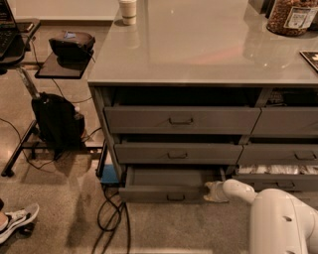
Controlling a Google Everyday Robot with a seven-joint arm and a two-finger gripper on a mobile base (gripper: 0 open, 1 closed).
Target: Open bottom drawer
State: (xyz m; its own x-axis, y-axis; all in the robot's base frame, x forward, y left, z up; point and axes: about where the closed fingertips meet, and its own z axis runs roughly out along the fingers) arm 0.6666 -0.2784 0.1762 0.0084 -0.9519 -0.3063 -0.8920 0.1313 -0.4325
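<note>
The bottom drawer (164, 186) is the lowest one in the left column of the grey cabinet. It stands pulled out, showing a plain grey inside, with a small loop handle (175, 197) at the centre of its front. My gripper (210, 191) sits at the right end of that drawer front, at the tip of the white arm (278, 218) that comes in from the lower right.
Two taller drawers (179, 120) sit above, and the right column has a drawer with white packets (278, 170). The counter top (198, 44) holds a cup (128, 11) and a jar (290, 17). Cables (112, 213), a black bag (57, 121) and a shoe (15, 221) lie on the floor at left.
</note>
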